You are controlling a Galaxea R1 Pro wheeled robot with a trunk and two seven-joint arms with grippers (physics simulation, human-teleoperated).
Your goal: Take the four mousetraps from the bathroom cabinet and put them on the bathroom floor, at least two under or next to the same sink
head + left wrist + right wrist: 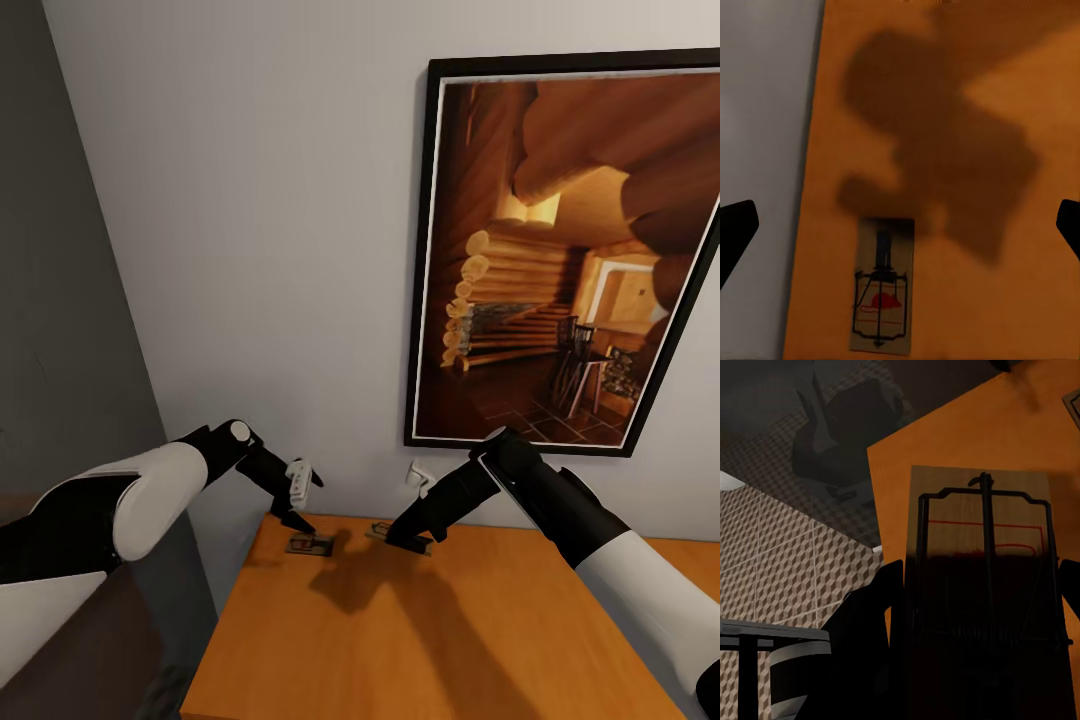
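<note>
My two arms reach forward over the flat orange-brown top of the cabinet [420, 640], which serves me as a counter. My right claw [408, 541] is down at the far part of that top, its dark fingers [870, 637] standing on either side of a mousetrap [397, 536]. In the right wrist view the trap's wooden board [979, 510] with its wire frame and red marking runs in between those fingers; whether they press its edges I cannot tell, nor whether the trap is lifted off the wood.

My left claw [297, 492] hangs above the cabinet's far left corner with its fingers spread wide. The left wrist view looks straight down past both black fingertips [735, 229], and a second mousetrap [882, 285] lies flat on the wood between them, close to the cabinet's edge, untouched. In the head view that trap [310, 545] sits just beyond the left claw's tip, near the other trap.

Off the cabinet's side, the right wrist view shows the bathroom floor [787, 555] with its cube-patterned tiles.

Behind the cabinet rises a pale wall, and on it hangs a black-framed picture [560, 250] of a log cabin interior.
</note>
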